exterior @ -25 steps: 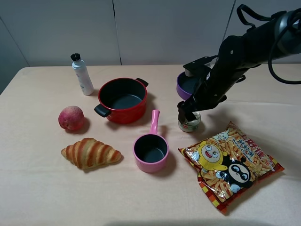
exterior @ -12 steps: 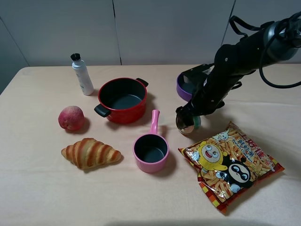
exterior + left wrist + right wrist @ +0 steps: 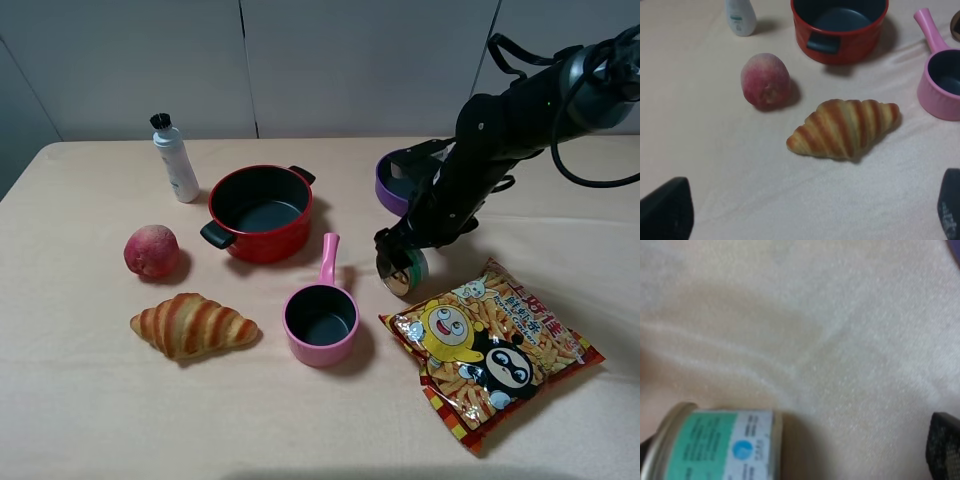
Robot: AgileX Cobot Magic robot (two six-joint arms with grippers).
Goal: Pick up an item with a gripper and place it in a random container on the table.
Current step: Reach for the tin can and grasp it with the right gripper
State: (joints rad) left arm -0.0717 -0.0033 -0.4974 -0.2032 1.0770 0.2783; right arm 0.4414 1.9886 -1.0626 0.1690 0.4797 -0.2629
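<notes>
**Spotter:** Where is the tin?

**Me:** The small round tin can with the silver lid and green label (image 3: 399,272) is on the pale beige-pink cloth of the table (image 3: 100,400), right under my right pincer (image 3: 400,250). It lies between the pink saucepan with the long handle (image 3: 318,352) and the yellow-and-red snack bag (image 3: 490,350). It is not upright. From the high camera one round end faces outward, so I take it to be lying on its side or sharply tilted.

**Spotter:** Are you holding it?

**Me:** No. My right jaws stand wide. From my wrist, the can (image 3: 715,445) sits hard over toward one finger, and a broad strip of bare cloth separates it from the other finger (image 3: 945,450).

**Spotter:** How does its axis run?

**Me:** Roughly along my closing line, rim to rim across the gap. If I closed now I would press on its flat ends, off-centre. I think I should slide sideways to centre it. Turning my wrist to take it across the curved wall looks worse, since a can on its side may roll.

**Spotter:** Would the other arm do better?

**Me:** I doubt it. My left pincer (image 3: 807,215) is also spread wide. It looks down on the striped croissant (image 3: 845,127) and the red-pink peach (image 3: 765,80), well apart from the can. The right arm is far nearer.

**Spotter:** And the target?

**Me:** The round red pot with black handles (image 3: 265,242) stands left of the can in the high view and further back, beyond the saucepan's handle.
</notes>
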